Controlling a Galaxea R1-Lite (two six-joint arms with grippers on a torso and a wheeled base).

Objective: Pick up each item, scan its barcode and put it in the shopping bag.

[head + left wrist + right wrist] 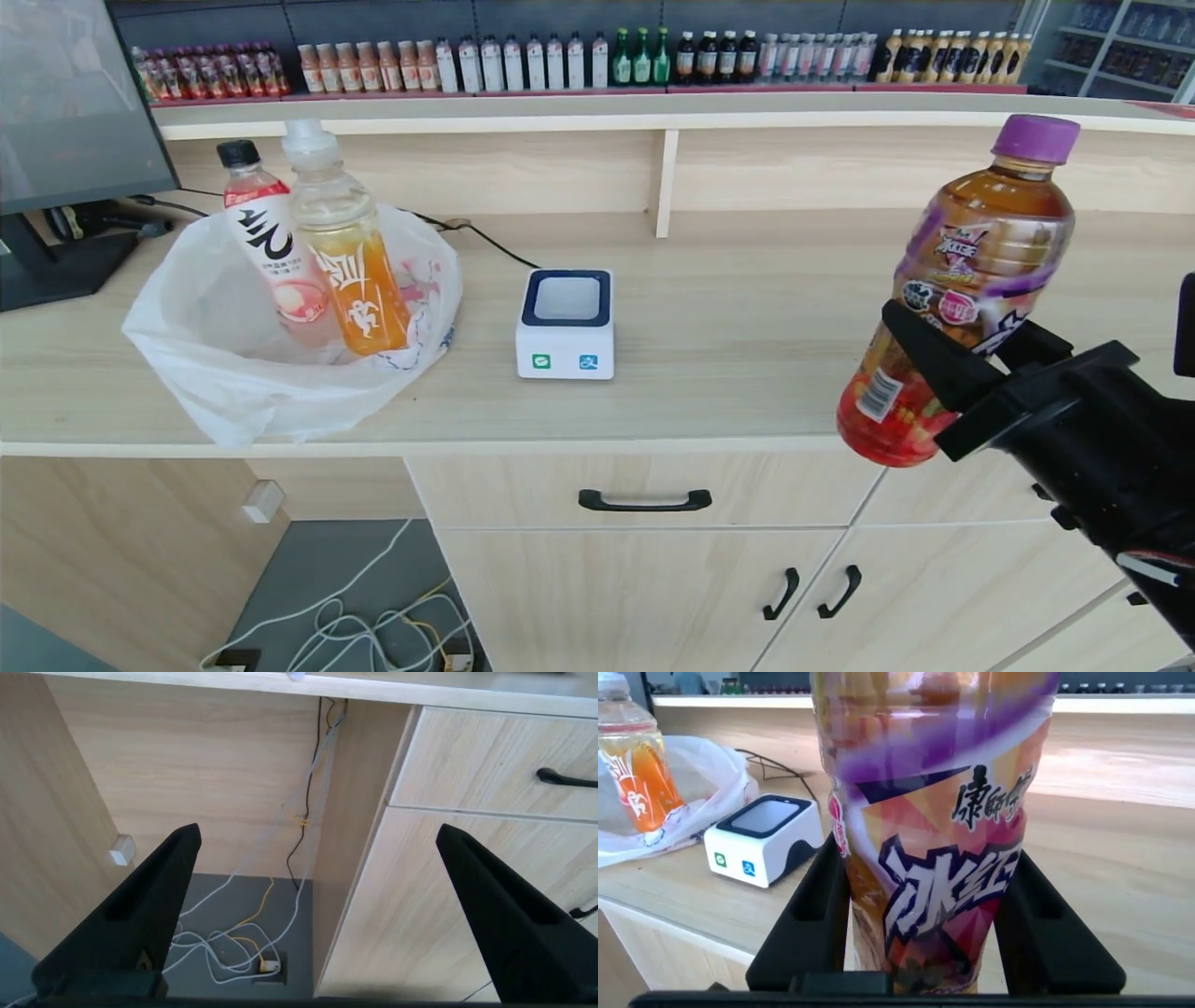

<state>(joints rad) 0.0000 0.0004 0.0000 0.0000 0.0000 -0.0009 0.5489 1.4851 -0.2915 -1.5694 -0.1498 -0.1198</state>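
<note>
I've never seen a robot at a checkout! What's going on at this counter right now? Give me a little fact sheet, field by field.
Held item: purple-capped bottle, tilted, in the air at the right
Holder: right gripper, shut on its lower part
Other arm: left gripper, open and empty, low in front of the cabinets
Scanning spot: white scanner mid-counter
Bag: shopping bag, open, at the left
Already bagged: black-capped bottle; orange drink bottle, both standing
</note>
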